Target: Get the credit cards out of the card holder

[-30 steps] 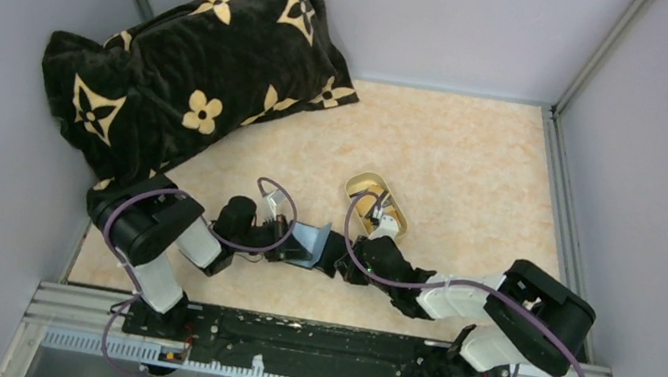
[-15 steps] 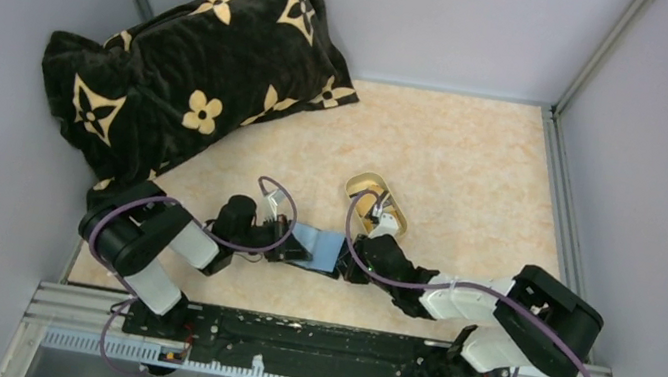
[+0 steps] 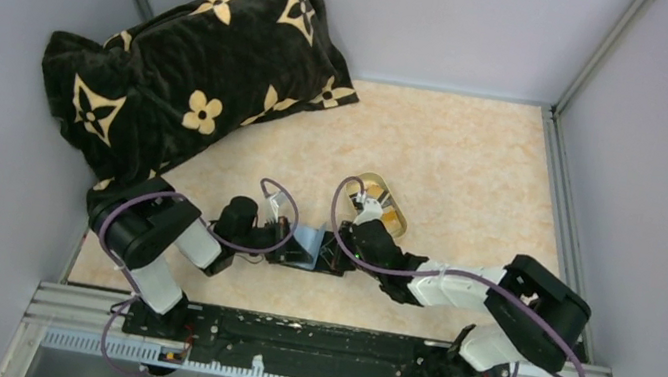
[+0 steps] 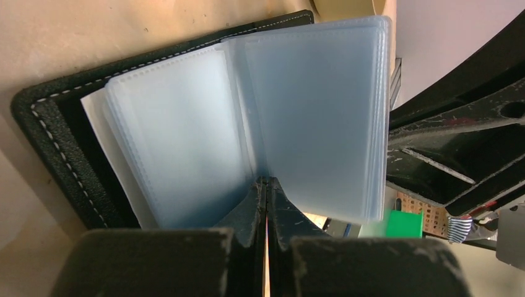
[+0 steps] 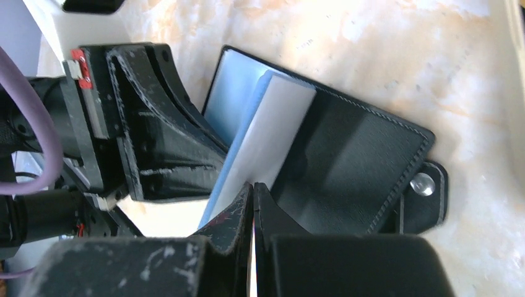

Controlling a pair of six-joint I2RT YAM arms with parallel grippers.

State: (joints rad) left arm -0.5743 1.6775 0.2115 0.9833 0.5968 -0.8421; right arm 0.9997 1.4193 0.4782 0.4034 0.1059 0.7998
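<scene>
The left gripper is closed on the lower edge of the clear sleeves inside the card holder. The right gripper is pinched shut on the sleeves' edge from the other side. The card holder is held open, low over the table, between both arms and near the oval tray. The pillow lies well apart at the far left.

The left arm lies low, elbow bent, forearm reaching toward 3 o'clock. The left gripper has its jaws pressed almost flat together, pinching the card holder. The right arm stretches low toward 9 o'clock. The right gripper faces the left one tip to tip, jaws likewise nearly touching, nipping the holder's opposite edge.
</scene>
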